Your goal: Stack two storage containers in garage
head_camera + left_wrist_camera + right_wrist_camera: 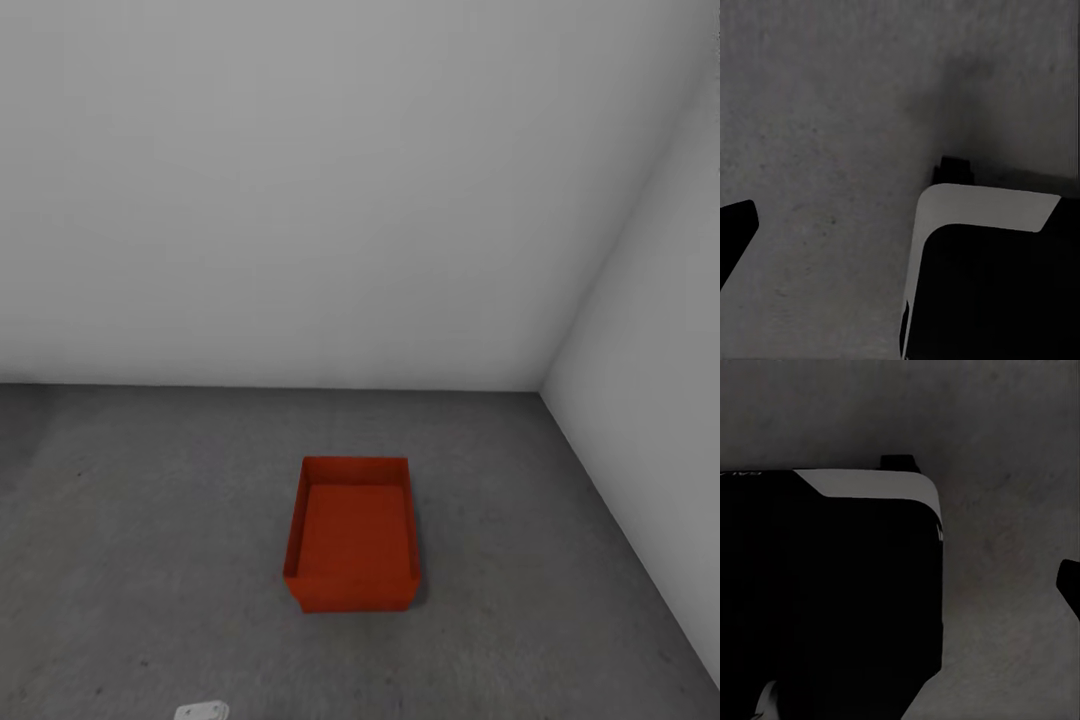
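At the bottom edge of the head view a small white part [201, 711] is cut off; I cannot tell what it is. Each wrist view shows the robot's black and white base [982, 262] over the grey floor [560, 560], with one dark finger tip [735, 225] at the border, so I cannot tell if the fingers of either gripper are apart or together. One red-orange storage container [355, 535] stands on the floor near the corner of two white walls [330, 190], open side up, its long axis pointing away from the robot toward the far wall.

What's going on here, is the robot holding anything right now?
Nothing looks held. One red-orange storage container sits alone on the dark grey floor, near the corner of two white walls, open side up and empty. The wrist views look down at bare concrete beside the robot's base, so the hand states can't be judged.
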`<state>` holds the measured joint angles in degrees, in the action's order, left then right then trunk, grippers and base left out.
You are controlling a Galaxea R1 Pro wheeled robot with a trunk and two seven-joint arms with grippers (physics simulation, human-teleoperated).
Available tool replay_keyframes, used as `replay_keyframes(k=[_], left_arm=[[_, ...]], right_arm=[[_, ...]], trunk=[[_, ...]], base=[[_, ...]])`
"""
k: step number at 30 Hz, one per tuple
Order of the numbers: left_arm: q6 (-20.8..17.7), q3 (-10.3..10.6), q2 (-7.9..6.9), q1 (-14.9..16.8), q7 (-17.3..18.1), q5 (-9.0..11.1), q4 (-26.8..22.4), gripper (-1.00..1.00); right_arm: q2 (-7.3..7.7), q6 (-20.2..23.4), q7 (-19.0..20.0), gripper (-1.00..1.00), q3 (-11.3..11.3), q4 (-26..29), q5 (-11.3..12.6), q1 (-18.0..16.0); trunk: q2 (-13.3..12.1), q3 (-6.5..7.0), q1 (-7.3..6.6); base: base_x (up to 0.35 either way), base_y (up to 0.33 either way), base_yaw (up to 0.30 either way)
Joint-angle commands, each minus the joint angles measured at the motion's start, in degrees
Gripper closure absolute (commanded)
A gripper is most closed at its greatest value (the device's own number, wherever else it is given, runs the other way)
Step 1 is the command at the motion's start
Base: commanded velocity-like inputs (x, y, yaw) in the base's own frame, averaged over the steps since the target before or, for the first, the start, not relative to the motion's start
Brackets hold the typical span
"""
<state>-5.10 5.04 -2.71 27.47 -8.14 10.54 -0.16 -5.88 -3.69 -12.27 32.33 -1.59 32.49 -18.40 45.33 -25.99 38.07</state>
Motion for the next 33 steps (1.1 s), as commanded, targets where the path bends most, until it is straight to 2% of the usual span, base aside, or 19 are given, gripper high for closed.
replay_keyframes(k=[1, 13, 18, 23, 28, 33], left_arm=[[-0.1, 0.5, 0.00, 0.0, -0.1, 0.6, 0.0, -1.00], [0.1, 0.5, -0.26, 0.0, -0.1, 0.6, 0.0, -1.00], [0.0, 0.5, -0.35, -0.3, -0.1, 0.6, 0.0, -1.00], [0.0, 0.4, -0.72, -0.5, 0.1, 0.6, 0.0, -1.00], [-0.1, 0.5, -1.53, -0.9, 3.3, 0.6, 0.0, -1.00], [-0.1, 0.4, -1.90, -1.2, 4.1, 0.6, 0.0, -1.00]], right_arm=[[-0.04, -0.3, 0.0, -1.00, 0.5, -0.2, 0.6, -0.1], [-0.10, -0.3, 0.0, -1.00, 0.5, -0.2, 0.6, -0.1], [-0.02, -0.4, 0.3, -1.00, 0.5, -0.2, 0.4, 0.9], [0.28, -0.5, 2.0, -1.00, 0.5, -0.2, 0.4, 1.4], [0.72, -0.6, 4.4, -1.00, 0.5, -0.2, 0.4, 1.6], [0.77, -0.8, 4.7, -1.00, 0.5, -0.2, 0.0, 2.1]], trunk=[[0.0, 0.04, 0.01], [0.0, 1.10, 0.01], [0.0, 1.54, 0.01], [0.0, 1.98, 0.01], [0.0, 2.42, 0.01], [0.0, 2.86, 0.01]], base=[[0.000, 0.000, 0.000], [0.000, 0.000, 0.000], [0.000, 0.000, -0.018], [0.000, 0.000, -0.080], [0.000, 0.000, -0.106], [0.000, 0.000, -0.111]])
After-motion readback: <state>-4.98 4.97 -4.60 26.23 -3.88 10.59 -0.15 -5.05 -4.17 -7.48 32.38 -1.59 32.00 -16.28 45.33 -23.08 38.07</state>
